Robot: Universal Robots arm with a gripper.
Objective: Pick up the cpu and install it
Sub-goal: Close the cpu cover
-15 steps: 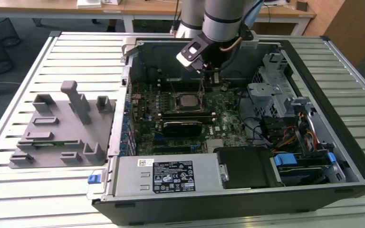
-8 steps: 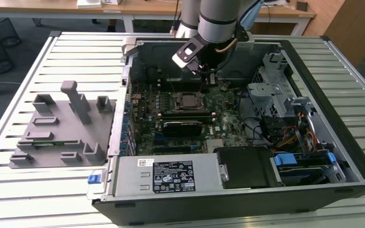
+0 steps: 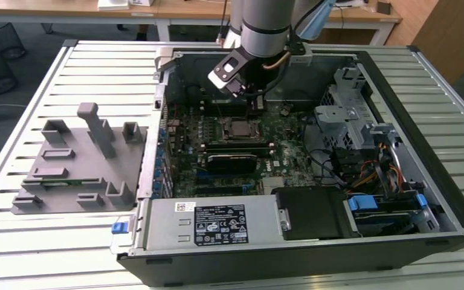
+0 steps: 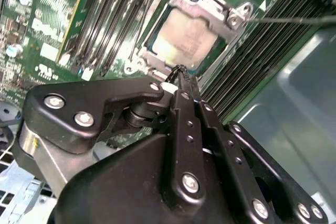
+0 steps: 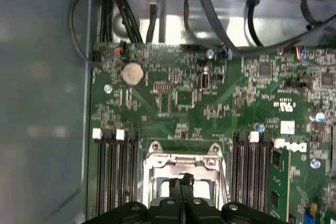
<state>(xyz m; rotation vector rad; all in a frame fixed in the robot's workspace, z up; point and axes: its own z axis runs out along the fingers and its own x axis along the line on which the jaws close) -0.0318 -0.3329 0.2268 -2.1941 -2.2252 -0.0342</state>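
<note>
The cpu (image 4: 187, 37) is a silver-grey square plate lying flat inside the metal socket frame (image 5: 181, 162) on the green motherboard. In both wrist views my gripper (image 4: 179, 72) hangs just above the near edge of that frame. Its black fingers (image 5: 184, 182) are pressed together, shut, with nothing visible between them. In the exterior view the gripper (image 3: 255, 107) reaches down into the open computer case, a little beyond the socket (image 3: 236, 128). The thin wire socket lever (image 4: 294, 19) sticks out to one side of the frame.
The open computer case (image 3: 425, 84) lies on a slatted white table (image 3: 46, 241). A grey plastic tray (image 3: 63, 175) with upright blocks stands at the exterior view's left. Memory slots (image 5: 115, 171) flank the socket. Cables (image 3: 361, 169), a drive cage and the power supply (image 3: 215, 223) crowd the case.
</note>
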